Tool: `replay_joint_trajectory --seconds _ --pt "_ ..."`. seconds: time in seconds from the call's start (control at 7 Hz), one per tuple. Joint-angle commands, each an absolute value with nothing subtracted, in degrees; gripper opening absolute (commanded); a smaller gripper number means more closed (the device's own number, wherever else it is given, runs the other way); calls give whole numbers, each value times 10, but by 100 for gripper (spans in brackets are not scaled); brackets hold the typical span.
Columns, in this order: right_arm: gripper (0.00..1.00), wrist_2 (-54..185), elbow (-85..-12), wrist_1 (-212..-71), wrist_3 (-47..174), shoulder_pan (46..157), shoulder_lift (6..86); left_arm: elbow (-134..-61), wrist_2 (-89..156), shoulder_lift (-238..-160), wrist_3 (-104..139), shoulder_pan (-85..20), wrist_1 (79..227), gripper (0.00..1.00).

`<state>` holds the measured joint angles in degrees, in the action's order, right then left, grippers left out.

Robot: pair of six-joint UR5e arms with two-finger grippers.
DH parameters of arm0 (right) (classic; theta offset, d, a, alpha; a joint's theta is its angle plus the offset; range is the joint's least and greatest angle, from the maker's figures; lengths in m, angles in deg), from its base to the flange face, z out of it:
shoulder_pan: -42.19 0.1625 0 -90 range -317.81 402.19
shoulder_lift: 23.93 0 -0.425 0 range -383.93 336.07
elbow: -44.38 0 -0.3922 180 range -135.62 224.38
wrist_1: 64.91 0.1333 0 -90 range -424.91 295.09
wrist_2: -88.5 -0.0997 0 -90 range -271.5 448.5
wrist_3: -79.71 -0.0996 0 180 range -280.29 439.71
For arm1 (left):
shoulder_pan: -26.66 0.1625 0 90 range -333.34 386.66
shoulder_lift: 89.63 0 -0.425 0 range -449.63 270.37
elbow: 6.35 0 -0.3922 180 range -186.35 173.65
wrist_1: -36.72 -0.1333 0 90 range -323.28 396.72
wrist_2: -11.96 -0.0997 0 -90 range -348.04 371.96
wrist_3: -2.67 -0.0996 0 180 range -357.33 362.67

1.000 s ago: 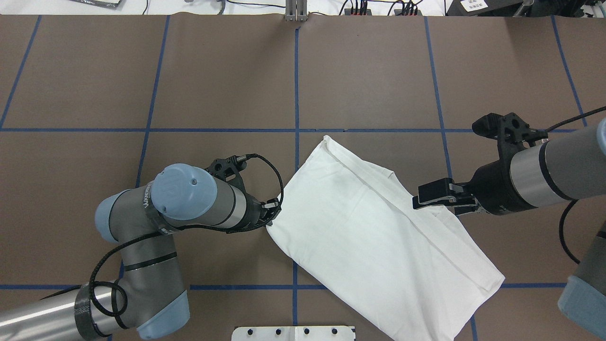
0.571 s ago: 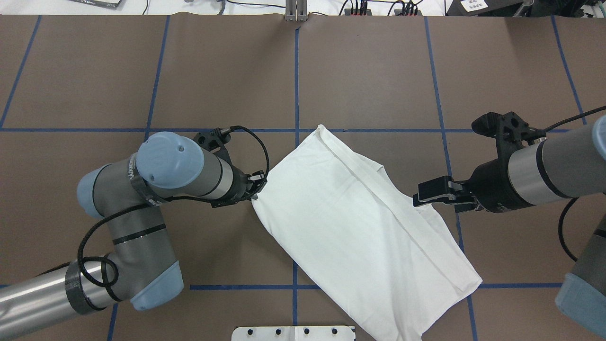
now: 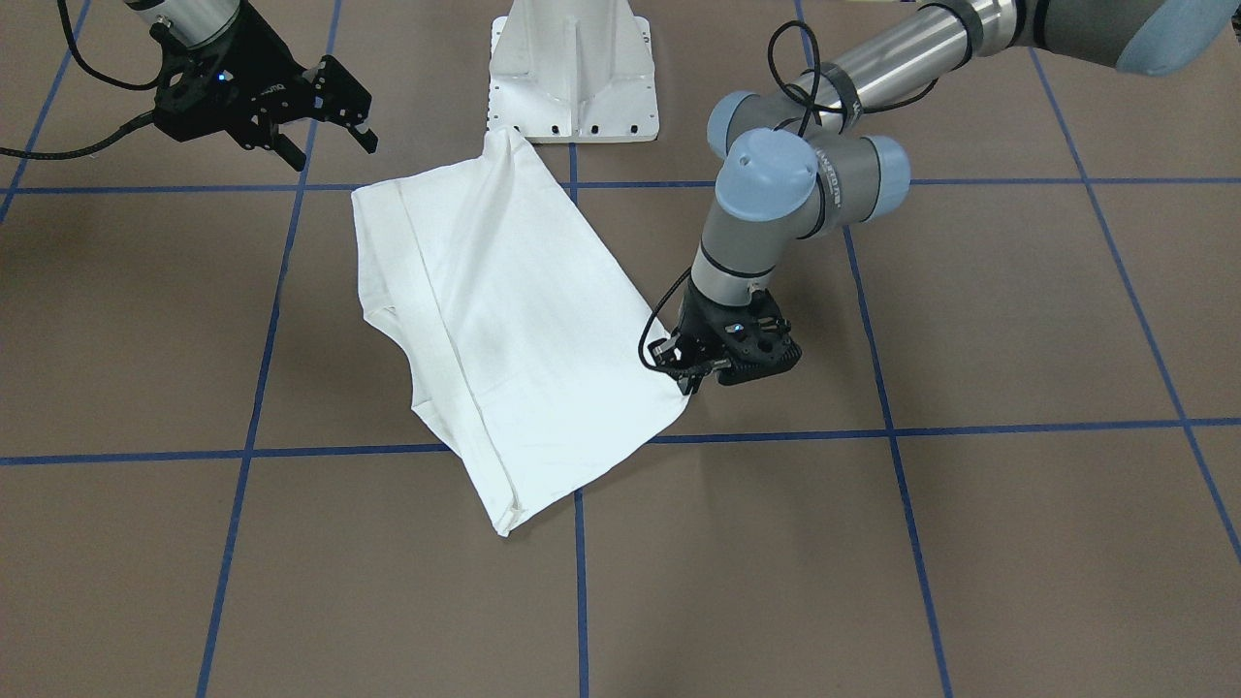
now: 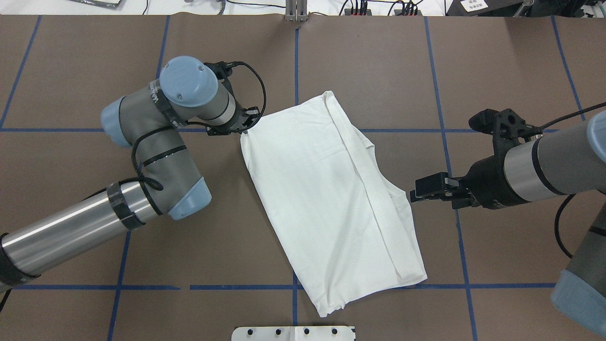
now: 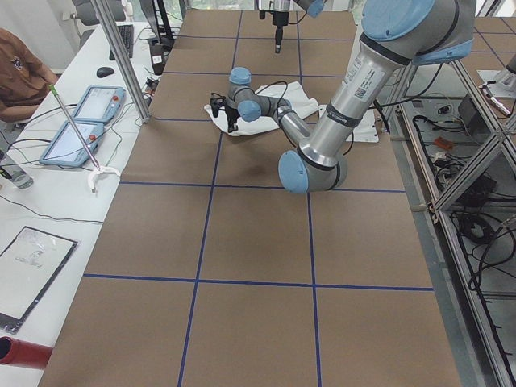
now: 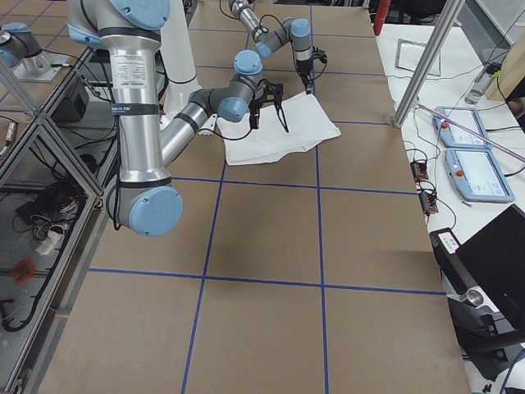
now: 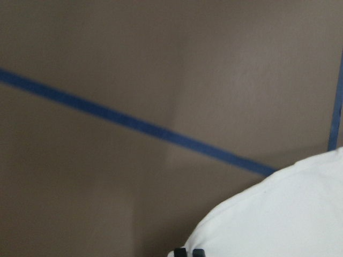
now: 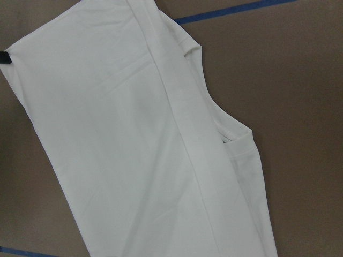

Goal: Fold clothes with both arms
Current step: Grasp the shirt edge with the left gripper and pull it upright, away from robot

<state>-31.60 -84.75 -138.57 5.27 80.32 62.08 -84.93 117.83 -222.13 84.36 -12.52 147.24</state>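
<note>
The white shirt (image 4: 326,199) lies folded in a long slanted strip on the brown table; no print or collar shows. My left gripper (image 4: 247,127) is shut on its far left corner, seen low over the table in the front-facing view (image 3: 686,380). The left wrist view shows only a rounded edge of the shirt (image 7: 278,214). My right gripper (image 4: 414,194) hovers open just off the shirt's right edge, apart from the cloth, its fingers spread in the front-facing view (image 3: 332,152). The right wrist view looks down on the shirt's folded seam (image 8: 182,134).
The white pedestal base (image 3: 572,78) stands at the table's near edge, close to the shirt's lower end. Blue tape lines (image 4: 296,57) grid the table. A person (image 5: 20,72) sits by a side bench with tablets (image 5: 81,121), beyond the table's far side.
My left gripper has pulled the shirt's corner away from the robot's base, swinging the whole shirt more upright. The cloth has slid out from under the right gripper, which has hardly moved.
</note>
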Motion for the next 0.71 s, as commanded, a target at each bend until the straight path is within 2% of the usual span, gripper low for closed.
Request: replay_joint_trajectory --seconds 0.0,0.14,0.57 --pt "100 -314 -840 -1387 53 802 619 -687 1177 -2288 792 -169 1582 0" --pt "100 -314 -839 -1387 53 802 619 -617 1150 -2322 764 -176 1624 0" --pt "100 -314 -833 -1390 53 802 620 -500 1095 -2391 755 -174 1736 0"
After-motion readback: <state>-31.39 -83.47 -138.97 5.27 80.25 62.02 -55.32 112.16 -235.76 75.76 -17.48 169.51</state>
